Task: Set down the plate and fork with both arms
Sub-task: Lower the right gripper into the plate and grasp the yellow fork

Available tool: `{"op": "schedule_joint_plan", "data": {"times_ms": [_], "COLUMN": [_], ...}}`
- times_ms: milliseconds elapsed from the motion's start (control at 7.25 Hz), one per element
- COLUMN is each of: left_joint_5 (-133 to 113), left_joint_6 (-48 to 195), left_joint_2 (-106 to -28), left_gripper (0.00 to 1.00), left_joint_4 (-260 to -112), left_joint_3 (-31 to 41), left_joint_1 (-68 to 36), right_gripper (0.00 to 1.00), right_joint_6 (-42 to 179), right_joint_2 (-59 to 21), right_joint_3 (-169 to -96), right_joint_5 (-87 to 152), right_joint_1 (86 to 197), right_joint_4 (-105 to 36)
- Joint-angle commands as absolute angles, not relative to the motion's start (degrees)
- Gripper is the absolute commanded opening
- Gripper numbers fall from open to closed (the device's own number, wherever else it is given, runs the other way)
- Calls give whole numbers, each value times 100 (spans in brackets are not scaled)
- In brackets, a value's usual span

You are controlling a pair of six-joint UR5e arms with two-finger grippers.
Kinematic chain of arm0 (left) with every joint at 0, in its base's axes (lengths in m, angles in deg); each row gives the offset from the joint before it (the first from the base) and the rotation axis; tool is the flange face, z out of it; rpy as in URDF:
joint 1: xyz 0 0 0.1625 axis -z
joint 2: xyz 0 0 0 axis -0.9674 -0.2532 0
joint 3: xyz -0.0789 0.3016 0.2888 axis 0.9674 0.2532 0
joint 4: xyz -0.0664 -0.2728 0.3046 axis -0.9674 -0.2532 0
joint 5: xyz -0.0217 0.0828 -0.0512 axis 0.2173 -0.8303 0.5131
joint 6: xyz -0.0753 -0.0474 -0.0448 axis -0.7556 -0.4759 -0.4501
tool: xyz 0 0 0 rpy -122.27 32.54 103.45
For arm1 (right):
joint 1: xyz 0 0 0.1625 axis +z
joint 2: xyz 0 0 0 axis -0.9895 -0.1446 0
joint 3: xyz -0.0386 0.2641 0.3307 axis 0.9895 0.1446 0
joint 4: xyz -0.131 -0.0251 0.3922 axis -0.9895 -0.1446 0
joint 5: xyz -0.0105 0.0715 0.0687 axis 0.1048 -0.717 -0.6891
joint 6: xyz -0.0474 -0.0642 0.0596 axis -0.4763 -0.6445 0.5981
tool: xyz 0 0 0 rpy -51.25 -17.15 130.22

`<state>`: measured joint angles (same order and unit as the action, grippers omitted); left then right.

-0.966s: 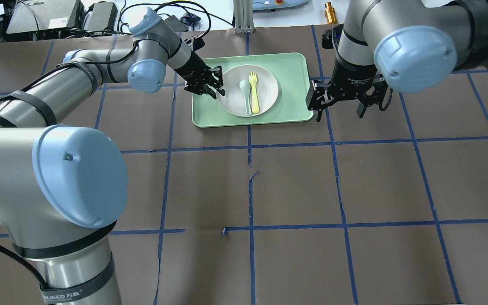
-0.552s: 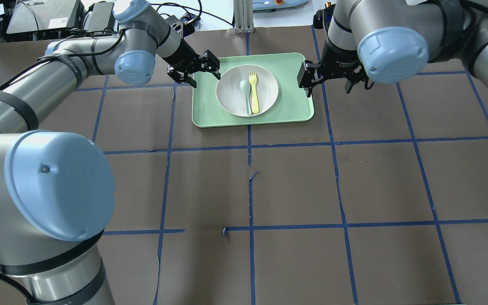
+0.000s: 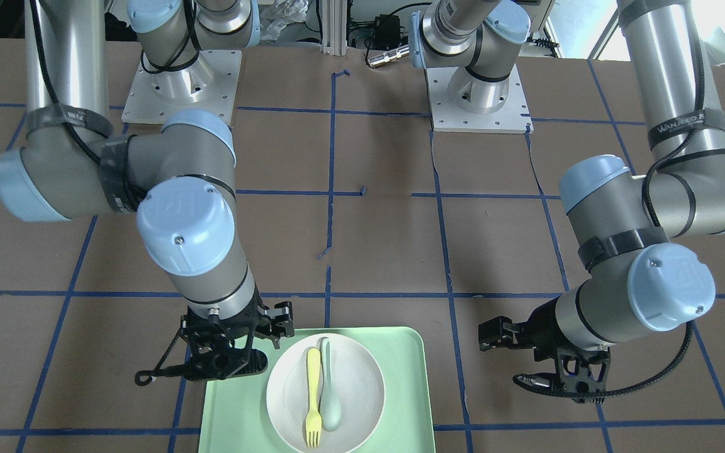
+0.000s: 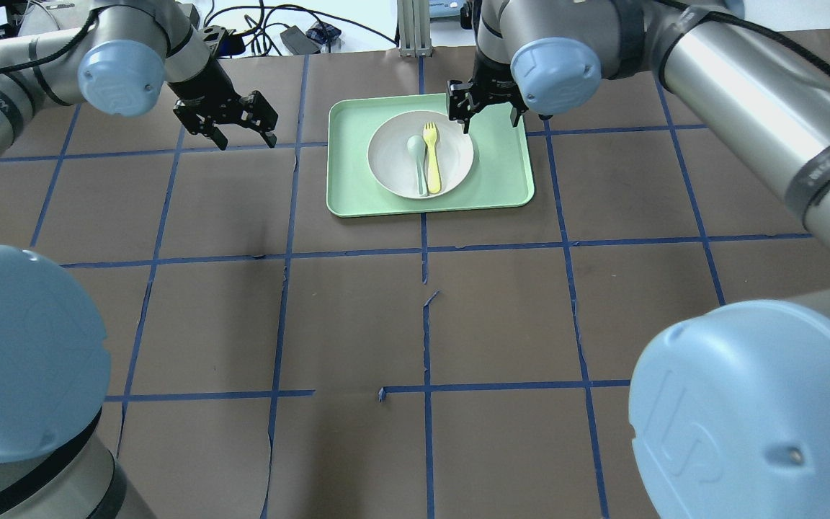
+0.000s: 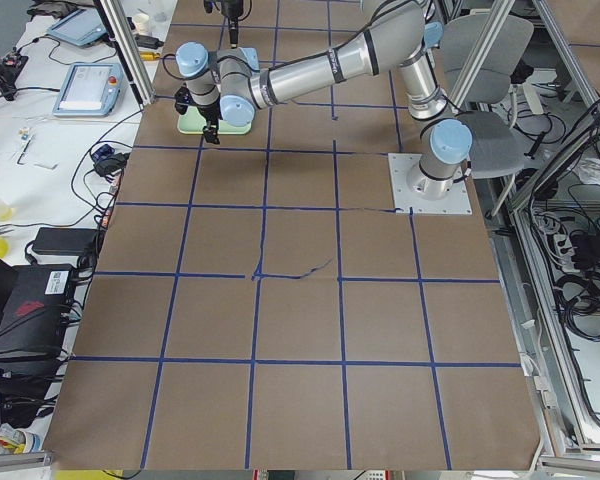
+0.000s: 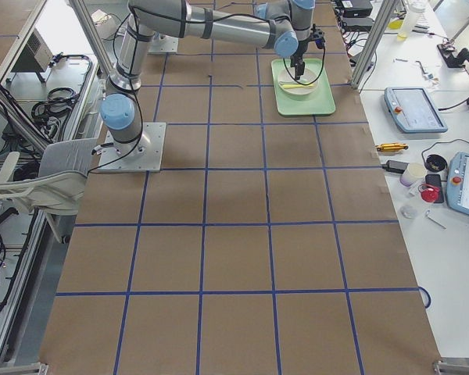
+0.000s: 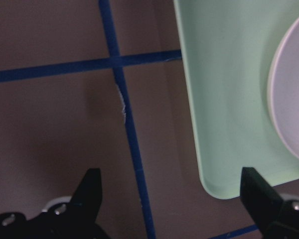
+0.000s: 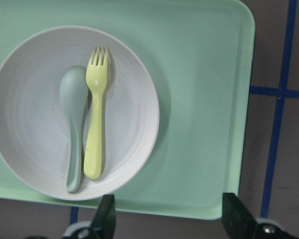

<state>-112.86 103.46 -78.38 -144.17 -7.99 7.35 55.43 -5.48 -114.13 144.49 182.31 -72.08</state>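
The off-white plate (image 4: 452, 155) lies in the mint-green tray (image 4: 501, 169). The pale-yellow fork (image 4: 431, 162) lies on the plate beside a grey-green spoon (image 4: 417, 158). My left gripper (image 4: 246, 142) is open and empty over the bare table, left of the tray. Its wrist view shows the tray corner (image 7: 224, 89) and the plate rim (image 7: 291, 99). My right gripper (image 4: 491, 122) is open and empty, above the tray's right part. Its wrist view looks down on the plate (image 8: 124, 119), the fork (image 8: 95, 114) and the spoon (image 8: 74, 124).
The table has a brown cover with a blue tape grid (image 4: 426, 252). Cables and devices (image 4: 292, 36) lie beyond its far edge. The two arm bases (image 3: 476, 100) stand at the robot's side. In the front view the tray (image 3: 406, 377) is at the bottom edge.
My left gripper has drawn back from the plate's left rim, off the tray to the left. My right gripper has moved from the tray's right side in over the tray. The left one has opened; the right one is still open.
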Motion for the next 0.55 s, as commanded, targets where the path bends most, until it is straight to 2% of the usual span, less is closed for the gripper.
{"op": "schedule_joint_plan", "data": {"times_ms": [0, 414], "left_joint_5": [-11354, -11345], "left_joint_6": [10421, 10421], "left_joint_2": [-7603, -7549], "left_gripper": [100, 100], "left_joint_4": [-14402, -14366], "left_joint_3": [-434, -424], "left_joint_1": [658, 649], "right_gripper": [62, 59], "right_joint_6": [5545, 5562], "right_joint_2": [90, 503], "right_joint_3": [-11271, -11201], "right_joint_5": [14196, 13985], "right_joint_1": [18328, 18442], "right_joint_4": [-7867, -8349]}}
